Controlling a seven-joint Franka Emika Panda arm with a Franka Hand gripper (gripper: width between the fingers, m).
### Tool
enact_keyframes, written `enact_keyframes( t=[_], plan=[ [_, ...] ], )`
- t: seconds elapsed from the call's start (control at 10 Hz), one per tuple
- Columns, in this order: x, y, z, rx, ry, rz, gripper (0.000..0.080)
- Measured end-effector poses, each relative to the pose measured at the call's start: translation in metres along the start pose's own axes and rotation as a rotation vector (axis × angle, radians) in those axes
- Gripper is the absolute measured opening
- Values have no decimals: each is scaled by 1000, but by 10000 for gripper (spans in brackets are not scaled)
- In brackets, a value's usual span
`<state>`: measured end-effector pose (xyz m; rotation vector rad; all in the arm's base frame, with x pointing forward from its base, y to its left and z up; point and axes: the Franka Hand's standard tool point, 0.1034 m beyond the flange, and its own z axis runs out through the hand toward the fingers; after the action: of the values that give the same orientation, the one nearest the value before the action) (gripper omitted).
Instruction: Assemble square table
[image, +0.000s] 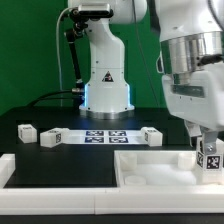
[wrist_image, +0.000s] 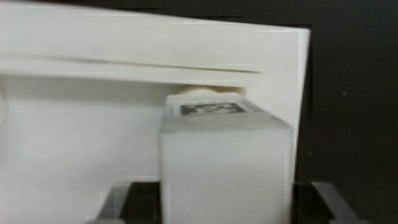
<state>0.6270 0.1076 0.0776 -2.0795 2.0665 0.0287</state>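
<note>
The white square tabletop (image: 150, 168) lies at the front of the exterior view's right, tray-like with a raised rim. My gripper (image: 207, 150) is shut on a white block leg (image: 212, 160) with a tag, held upright at the tabletop's right part. In the wrist view the leg (wrist_image: 222, 160) fills the middle between my dark fingers (wrist_image: 139, 200), its tagged end (wrist_image: 214, 108) close against the tabletop (wrist_image: 89, 100). I cannot tell whether the leg touches it. Three more tagged legs lie on the black table: two on the left (image: 25, 130) (image: 50, 137) and one in the middle (image: 150, 135).
The marker board (image: 105, 135) lies flat between the loose legs. The long white border rail (image: 40, 168) runs along the front left. The robot base (image: 105, 85) stands at the back in front of a green wall.
</note>
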Motion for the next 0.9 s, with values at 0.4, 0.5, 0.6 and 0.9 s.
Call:
enact_keyframes(
  t=[0.4,0.5,0.6,0.9],
  plan=[
    [-2,2,1,1,-1,25,464],
    [-8,2,2,-47,10,-231,592],
    [-10,-3,2,-59,9,-403,592],
    [-8,-2,3,-63,8,-611,648]
  ],
)
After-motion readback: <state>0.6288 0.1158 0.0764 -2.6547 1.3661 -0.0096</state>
